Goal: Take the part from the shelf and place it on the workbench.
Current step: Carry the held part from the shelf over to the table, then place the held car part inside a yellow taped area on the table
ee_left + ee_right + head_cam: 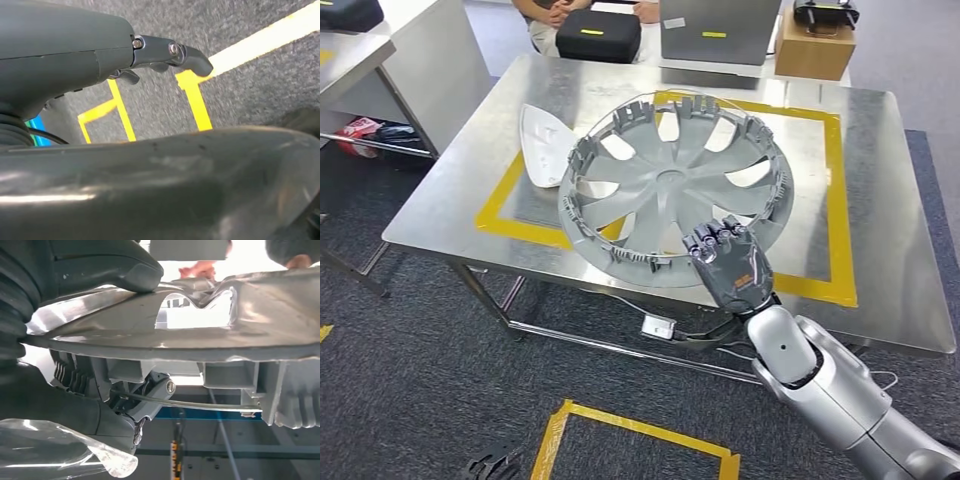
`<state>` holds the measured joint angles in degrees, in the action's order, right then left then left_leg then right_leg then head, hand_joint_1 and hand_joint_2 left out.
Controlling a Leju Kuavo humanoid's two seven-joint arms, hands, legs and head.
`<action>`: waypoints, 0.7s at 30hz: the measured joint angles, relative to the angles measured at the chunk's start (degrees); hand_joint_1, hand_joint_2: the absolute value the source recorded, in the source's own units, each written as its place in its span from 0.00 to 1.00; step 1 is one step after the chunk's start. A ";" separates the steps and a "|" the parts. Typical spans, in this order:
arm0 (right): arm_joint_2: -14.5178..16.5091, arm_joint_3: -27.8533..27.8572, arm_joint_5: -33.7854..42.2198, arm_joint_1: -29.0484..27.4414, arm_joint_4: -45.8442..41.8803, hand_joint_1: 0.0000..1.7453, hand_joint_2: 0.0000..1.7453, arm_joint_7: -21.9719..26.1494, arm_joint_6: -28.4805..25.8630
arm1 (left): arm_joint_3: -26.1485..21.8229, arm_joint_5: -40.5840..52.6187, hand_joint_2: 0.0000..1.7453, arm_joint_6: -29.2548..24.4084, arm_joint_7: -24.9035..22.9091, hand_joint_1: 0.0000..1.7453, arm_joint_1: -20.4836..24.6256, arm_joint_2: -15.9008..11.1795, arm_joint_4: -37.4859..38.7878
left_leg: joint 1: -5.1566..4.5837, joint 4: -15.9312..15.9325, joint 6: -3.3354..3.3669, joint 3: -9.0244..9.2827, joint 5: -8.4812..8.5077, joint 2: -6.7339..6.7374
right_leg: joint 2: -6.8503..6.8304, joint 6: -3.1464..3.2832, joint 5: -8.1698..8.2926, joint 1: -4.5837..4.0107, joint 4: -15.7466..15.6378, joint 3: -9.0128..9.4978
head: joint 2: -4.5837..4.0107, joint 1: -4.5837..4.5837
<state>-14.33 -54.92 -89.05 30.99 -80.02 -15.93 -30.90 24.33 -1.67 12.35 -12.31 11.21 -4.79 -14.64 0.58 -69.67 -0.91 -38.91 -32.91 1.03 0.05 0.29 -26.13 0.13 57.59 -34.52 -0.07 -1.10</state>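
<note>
Placement is the step in hand, as I judge it: the wheel cover point(676, 188) is above the steel workbench point(901, 270), across the yellow tape point(839, 200), but it seems tilted, with its near rim at about 6 o'clock raised by the right hand point(726, 265). This hand grips the rim there; in the right wrist view the thumb point(113, 265) lies on one face of the cover and the darker fingers point(151, 400) hook among the clips on the other face. Whether the far rim at 12 o'clock already touches the bench, I cannot tell.

To do it well, I would lower the near rim slowly until the cover lies flat, and only then spread the fingers and draw them out toward 6 o'clock, so the clips do not catch. The white plastic piece point(539, 145) lies at 9 o'clock, just beside the rim; the cover should not slide onto it.

The left hand point(166, 55) hangs over the grey carpet point(245, 90), holding nothing, fingers apart.
</note>
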 joint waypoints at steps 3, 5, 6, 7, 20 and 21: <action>0.01 -0.03 0.00 -0.09 0.00 1.00 1.00 -0.01 0.06 | 0.01 0.02 0.00 0.00 0.00 0.00 -0.22 -0.03 0.01 | -0.03 -4.64 0.23 -2.36 -0.25 -0.57 | 2.20 0.05 0.01 -0.15 0.15 0.04 | 0.00 0.04; 0.01 -0.03 0.00 -0.11 0.00 1.00 1.00 -0.01 0.08 | 0.02 0.01 0.00 0.00 0.00 0.00 -0.21 -0.04 -0.01 | -0.01 2.19 0.81 0.46 3.99 -1.81 | 3.57 0.00 -0.02 -0.12 0.32 0.04 | 0.00 0.04; 0.01 -0.03 0.00 -0.07 0.00 1.00 1.00 -0.02 0.08 | 0.02 0.03 0.00 0.01 0.00 0.00 -0.20 -0.09 0.00 | 0.06 5.92 1.13 2.08 5.62 -2.92 | 4.22 -0.10 -0.04 -0.14 0.44 -0.09 | 0.00 0.01; 0.01 -0.03 0.00 -0.05 -0.01 1.00 1.00 -0.07 0.08 | 0.02 0.09 0.00 0.01 0.01 0.00 -0.18 -0.17 0.01 | 0.07 8.79 1.36 3.33 6.54 -3.90 | 4.85 -0.30 0.00 -0.06 0.56 -0.32 | 0.00 0.01; 0.01 -0.25 0.00 -0.03 0.00 1.00 1.00 -0.80 0.26 | 0.13 1.88 0.00 -1.30 -0.60 0.00 0.87 0.20 -0.01 | 0.43 11.81 2.41 4.79 6.67 1.55 | -0.82 -3.42 -2.32 0.90 9.75 -5.89 | 0.00 -0.90; 0.04 -0.23 0.00 0.07 0.00 1.00 1.00 -0.72 0.30 | 0.22 2.10 0.00 -1.67 -0.82 0.00 0.92 0.26 -0.01 | 0.34 11.69 2.11 4.79 6.50 1.87 | -1.67 -3.37 -0.97 0.78 5.79 -3.53 | 0.00 -0.93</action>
<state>-14.29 -55.16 -89.05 31.06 -80.02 -16.65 -30.60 24.55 0.43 10.68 -13.13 12.13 -4.53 -14.64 0.92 -57.99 1.20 -34.12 -26.41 2.90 -1.62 -3.07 -27.10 0.92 63.38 -38.05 -0.07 -2.03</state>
